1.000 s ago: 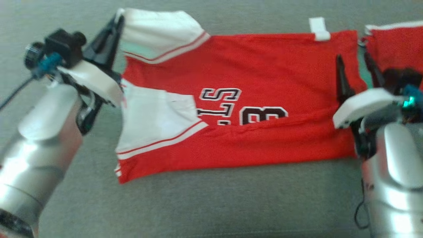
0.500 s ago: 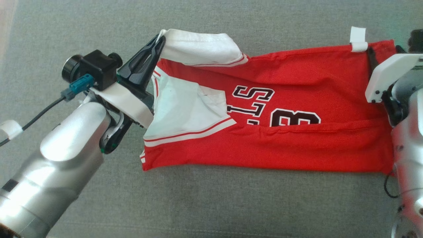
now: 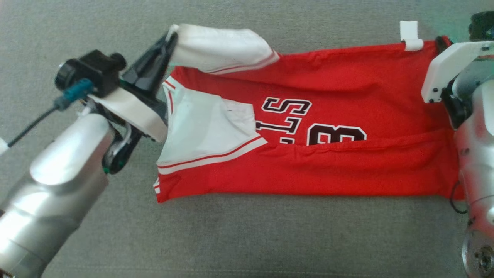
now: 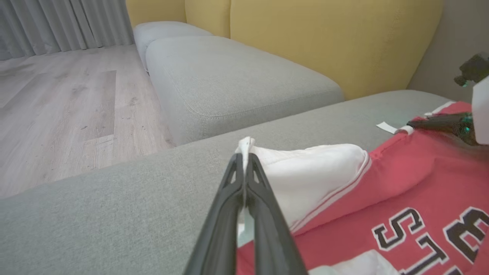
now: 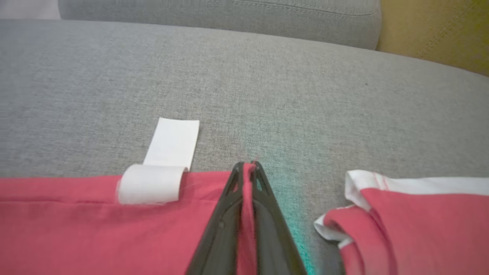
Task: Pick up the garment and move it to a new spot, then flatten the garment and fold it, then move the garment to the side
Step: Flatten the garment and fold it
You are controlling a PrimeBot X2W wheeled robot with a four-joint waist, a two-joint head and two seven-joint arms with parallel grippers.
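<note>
Spanning woven cushion [image 3: 247, 239]: oblong jersey [image 3: 347, 100]

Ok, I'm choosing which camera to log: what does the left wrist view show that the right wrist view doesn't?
Left wrist view: left gripper shut on the white sleeve, black-and-white lettering, pale wooden floor, grey curtains. Right wrist view: a second red white-trimmed garment beside the jersey. Both: the right gripper shut on the red jersey, its white tag, grey fabric sofa seat.
</note>
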